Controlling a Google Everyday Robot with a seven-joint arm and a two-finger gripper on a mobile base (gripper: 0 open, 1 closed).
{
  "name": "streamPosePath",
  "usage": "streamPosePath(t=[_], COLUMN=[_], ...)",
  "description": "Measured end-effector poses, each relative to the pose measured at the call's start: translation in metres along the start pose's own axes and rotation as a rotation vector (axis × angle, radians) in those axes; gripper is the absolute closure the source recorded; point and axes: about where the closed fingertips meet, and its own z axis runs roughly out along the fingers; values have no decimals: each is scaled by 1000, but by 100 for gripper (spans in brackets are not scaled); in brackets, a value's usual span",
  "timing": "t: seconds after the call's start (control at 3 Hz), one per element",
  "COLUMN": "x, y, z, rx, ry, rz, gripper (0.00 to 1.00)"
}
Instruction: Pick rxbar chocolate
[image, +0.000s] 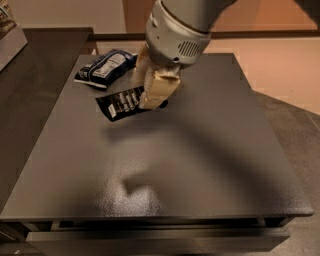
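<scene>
The rxbar chocolate (122, 102) is a small flat black wrapper with rows of white text. It hangs in the air above the dark table (165, 165), tilted, with its right end held between the cream fingers (157, 87) of my gripper (152, 95). The gripper is shut on the bar and sits over the table's middle, under the big grey wrist. The bar's shadow lies on the table below it.
A puffy dark-blue-and-white snack bag (106, 67) lies at the table's far left corner, just left of the gripper. A darker counter (30, 75) adjoins the table on the left. The floor lies beyond the right edge.
</scene>
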Motion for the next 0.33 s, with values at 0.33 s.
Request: streamPosePath(t=[0.33], x=[0], y=[0], z=[0], rx=[0], ry=[0], rz=[0], gripper=[100])
